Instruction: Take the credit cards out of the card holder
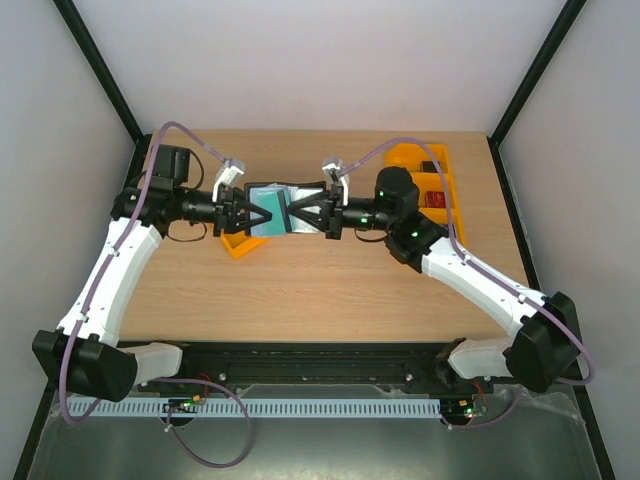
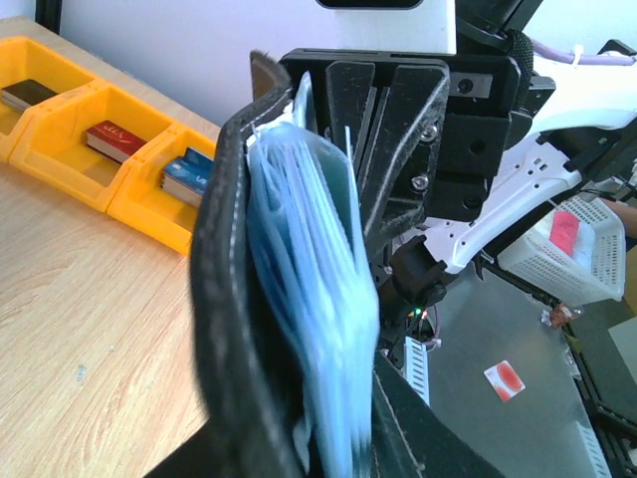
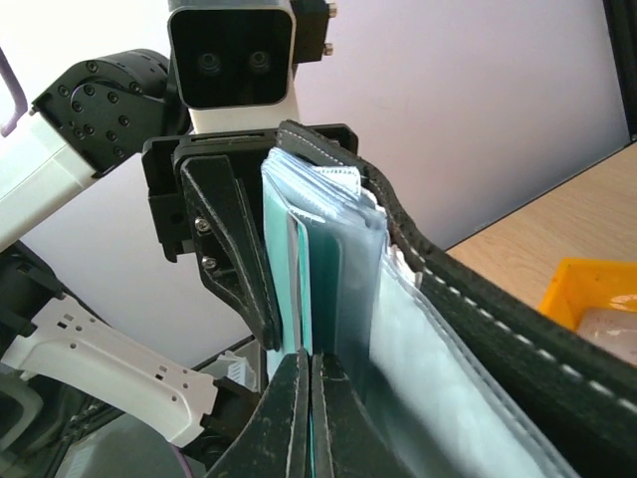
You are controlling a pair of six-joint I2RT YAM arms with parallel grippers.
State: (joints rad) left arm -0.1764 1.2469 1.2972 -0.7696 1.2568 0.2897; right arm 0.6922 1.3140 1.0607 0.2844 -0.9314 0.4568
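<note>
From above, my two arms meet over the far middle of the desk [image 1: 300,295]. The card holder [image 1: 268,211] hangs open between them, its pale blue inner faces turned up. My left tool [image 1: 243,212] grips its left end and my right tool [image 1: 302,212] reaches in from the right. A single orange tray [image 1: 238,247] lies right under my left tool and the holder's left end. A row of orange trays [image 1: 437,165] runs along the far right edge, well apart, with a red block [image 1: 435,200] in one of them.

In my left wrist view the holder's black cover stands on edge, close up, between my fingers, clamped there. Its clear blue sleeves bulge out to the right. My right tool's black body fills the space just behind them and hides the holder's far end. The row of trays sits beyond, on the left.

In my right wrist view my fingers [image 3: 289,418] are pressed together on the edge of a teal credit card [image 3: 304,289] standing in the sleeves. The stitched black cover runs along the right, and my left tool blocks the far end.
</note>
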